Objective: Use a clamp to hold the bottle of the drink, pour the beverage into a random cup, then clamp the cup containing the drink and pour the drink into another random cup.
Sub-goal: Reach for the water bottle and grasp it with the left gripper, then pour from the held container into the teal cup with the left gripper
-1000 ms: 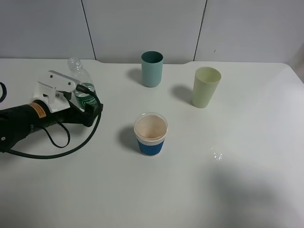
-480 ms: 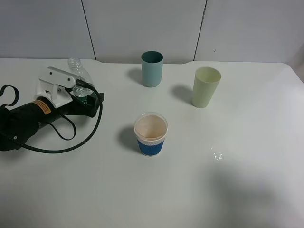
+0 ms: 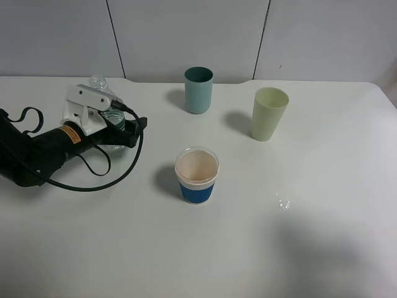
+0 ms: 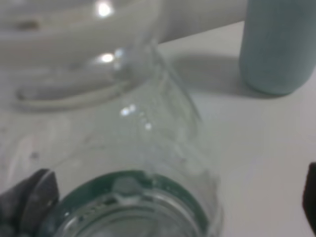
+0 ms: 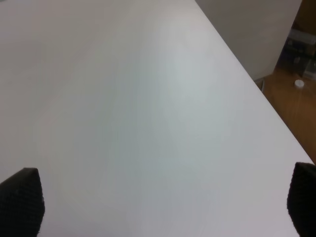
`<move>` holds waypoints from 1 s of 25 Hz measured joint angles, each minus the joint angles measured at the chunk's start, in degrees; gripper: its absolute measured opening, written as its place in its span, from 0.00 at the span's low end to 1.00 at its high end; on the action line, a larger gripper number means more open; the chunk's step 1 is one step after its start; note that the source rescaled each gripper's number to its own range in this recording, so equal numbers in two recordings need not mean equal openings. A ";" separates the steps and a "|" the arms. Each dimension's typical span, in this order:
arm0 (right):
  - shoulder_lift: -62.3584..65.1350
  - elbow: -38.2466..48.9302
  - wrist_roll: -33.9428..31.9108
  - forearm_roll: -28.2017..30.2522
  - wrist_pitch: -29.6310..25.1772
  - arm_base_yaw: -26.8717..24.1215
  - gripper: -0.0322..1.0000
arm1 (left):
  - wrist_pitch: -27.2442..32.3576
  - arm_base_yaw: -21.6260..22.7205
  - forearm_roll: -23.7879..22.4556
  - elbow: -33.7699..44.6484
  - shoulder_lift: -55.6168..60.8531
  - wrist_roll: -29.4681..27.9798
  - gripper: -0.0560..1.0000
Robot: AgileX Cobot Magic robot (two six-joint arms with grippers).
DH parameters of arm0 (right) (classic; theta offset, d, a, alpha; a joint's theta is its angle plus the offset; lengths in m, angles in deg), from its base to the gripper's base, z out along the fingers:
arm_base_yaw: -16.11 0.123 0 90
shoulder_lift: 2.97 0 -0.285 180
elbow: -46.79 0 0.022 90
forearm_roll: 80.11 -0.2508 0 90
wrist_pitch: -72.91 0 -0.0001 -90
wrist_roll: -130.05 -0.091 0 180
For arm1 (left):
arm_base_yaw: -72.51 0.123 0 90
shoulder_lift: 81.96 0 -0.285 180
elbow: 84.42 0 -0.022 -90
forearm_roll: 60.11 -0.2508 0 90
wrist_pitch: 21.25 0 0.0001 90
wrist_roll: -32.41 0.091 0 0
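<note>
The clear bottle (image 3: 98, 82) with a green label stands at the left of the table, and it fills the left wrist view (image 4: 148, 148). My left gripper (image 3: 115, 121) is open, its jaws on either side of the bottle's lower body; one black fingertip (image 4: 312, 197) stands clear of it. The blue-sleeved cup (image 3: 197, 176) sits in the middle of the table. Back right stands the pale yellow-green cup (image 3: 269, 113). I cannot make out any beverage. My right gripper (image 5: 163, 200) is open over bare table, with nothing between its fingers.
A teal cup (image 3: 198, 90) stands at the back centre, also seen in the left wrist view (image 4: 279, 44). A small clear spot (image 3: 284, 203) lies on the table right of the blue-sleeved cup. The table's right edge (image 5: 256, 89) drops to a wooden floor.
My left arm has slid to the right and a little toward the back, so its jaws now reach further around the bottle. The bottle and the cups have stayed put.
</note>
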 joint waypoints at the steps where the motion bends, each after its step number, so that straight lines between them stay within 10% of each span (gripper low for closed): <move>1: 0.00 0.00 0.00 0.00 0.00 0.00 0.95 | -0.02 0.00 -0.11 -0.81 -0.64 -0.67 1.00; 13: 0.00 0.00 0.00 0.00 0.00 0.00 0.95 | -0.29 0.00 -0.75 -3.48 -3.70 -2.86 0.85; 17: 0.00 0.00 0.00 0.00 0.00 0.00 0.95 | 0.09 0.18 -0.83 -3.54 -3.75 -4.33 0.05; 25: 0.00 0.00 0.00 0.00 0.00 0.00 0.95 | 0.60 0.18 -0.95 -3.85 -3.75 -4.27 0.12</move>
